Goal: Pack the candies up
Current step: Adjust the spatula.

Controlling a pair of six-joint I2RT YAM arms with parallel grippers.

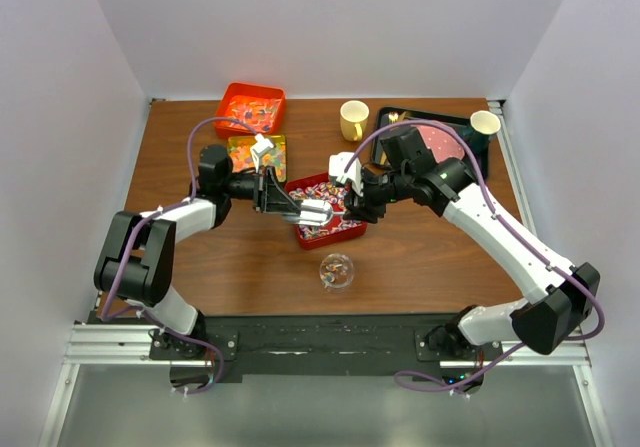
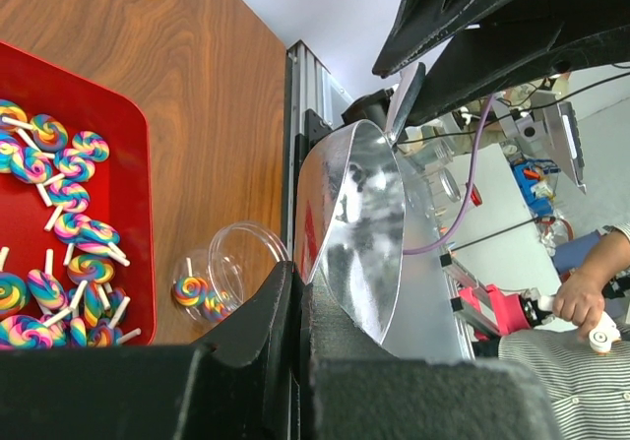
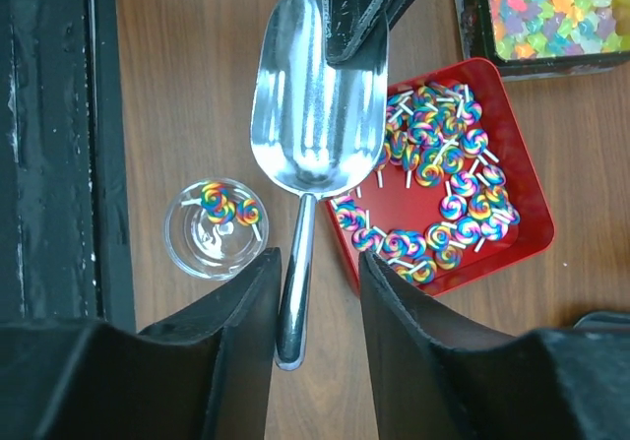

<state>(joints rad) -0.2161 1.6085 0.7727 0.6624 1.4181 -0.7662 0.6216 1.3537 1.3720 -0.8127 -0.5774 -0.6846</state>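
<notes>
White walls close in a brown wood-grain surface on three sides. Near its middle sits a square red plastic tray holding a loose heap of rainbow-swirl lollipop candies on short white sticks. Just in front of that tray, toward the arm bases, stands a small round clear plastic container with a few of the same lollipops in its bottom.

A shiny metal scoop with a long round handle hangs above the red tray, and its bowl looks empty. The left end effector is pinching the scoop by the thin metal wall at the front of the bowl. The right end effector has its fingers spread to either side of the handle. The handle lies close against one finger with a gap to the other, so it is not clamped.

Behind the red tray are a tray of glossy yellow, green and red gummies and, farther back, an orange tray of orange-red candies with specks of blue. A yellow mug stands at the back centre, and a black tray lies at the back right, partly under the right arm.
</notes>
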